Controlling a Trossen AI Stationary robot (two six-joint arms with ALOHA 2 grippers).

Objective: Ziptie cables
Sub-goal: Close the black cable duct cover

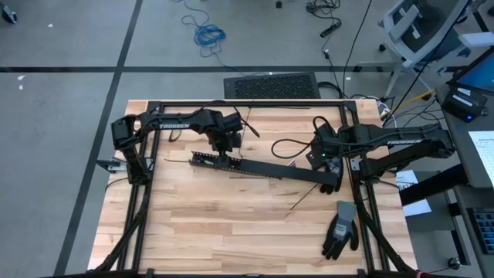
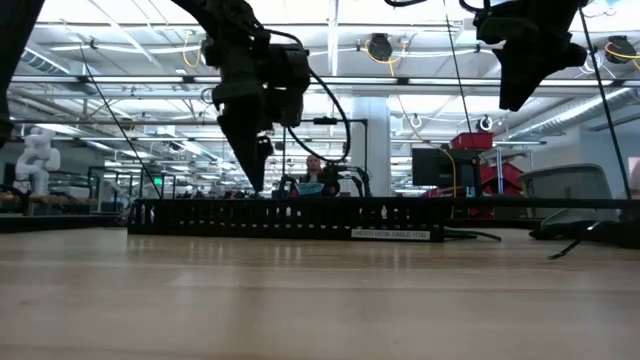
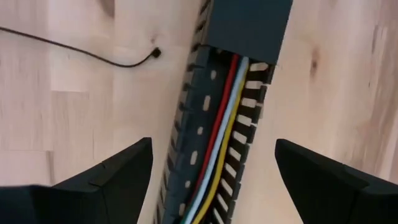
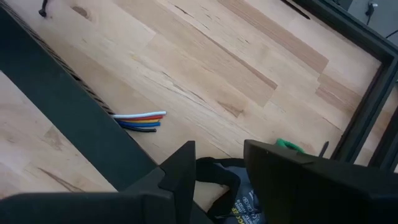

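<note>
The cables (image 3: 219, 134) lay inside the slotted black cable duct (image 1: 258, 169) across the bench (image 1: 231, 232) middle, no tie visibly fastened, so the zip-tying seemed largely undone; the left tool (image 3: 211, 180) hovered spread above them, the right tool (image 4: 217, 163) partly parted near the right edge, holding nothing visible.

Overhead straight down, tabletop-level across, two close wrist views; shared: black cable duct (image 1: 262, 168).
</note>
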